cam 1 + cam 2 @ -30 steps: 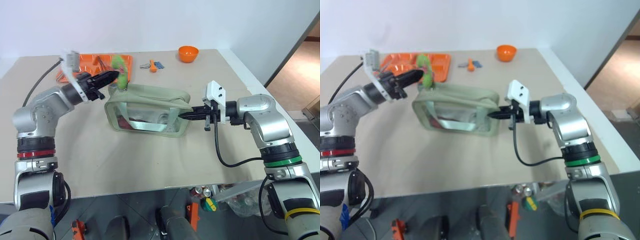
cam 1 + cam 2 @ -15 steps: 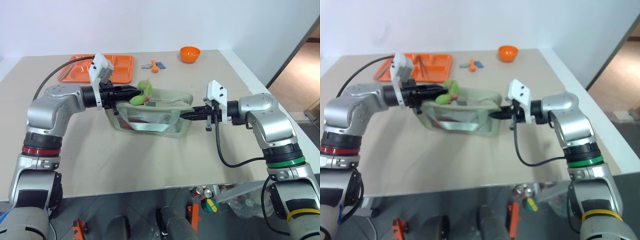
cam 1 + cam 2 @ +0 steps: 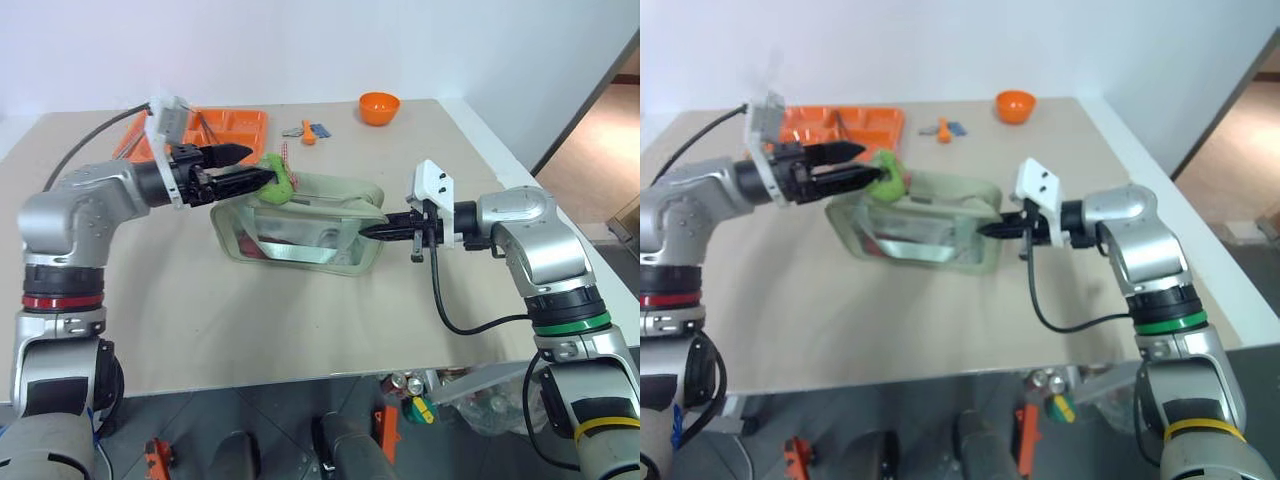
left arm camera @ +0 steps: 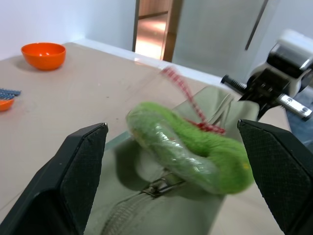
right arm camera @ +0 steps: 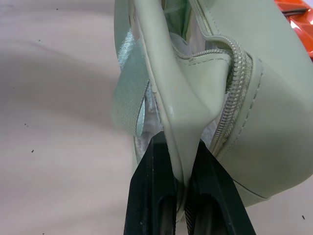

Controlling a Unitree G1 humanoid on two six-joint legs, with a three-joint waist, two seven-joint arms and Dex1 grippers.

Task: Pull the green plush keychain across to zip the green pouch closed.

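Left wrist view shows our left pincer (image 4: pixel 173 161) spread wide, its two fingers (image 4: pixel 80 166) standing well apart on either side of the green plush keychain (image 4: pixel 195 147), which sits between them untouched, clipped to the zipper of the green pouch (image 3: pixel 300 225). A red-and-white cord rises from the keychain. Our right pincer (image 3: pixel 368 231) is pressed together, pinching the seam at the pouch's end nearest it; the zipper runs just beside its fingertips. Beyond our left pincer on the counter (image 3: pixel 300 320) lie an orange tray (image 3: pixel 235 130) and an orange bowl (image 3: pixel 379 106).
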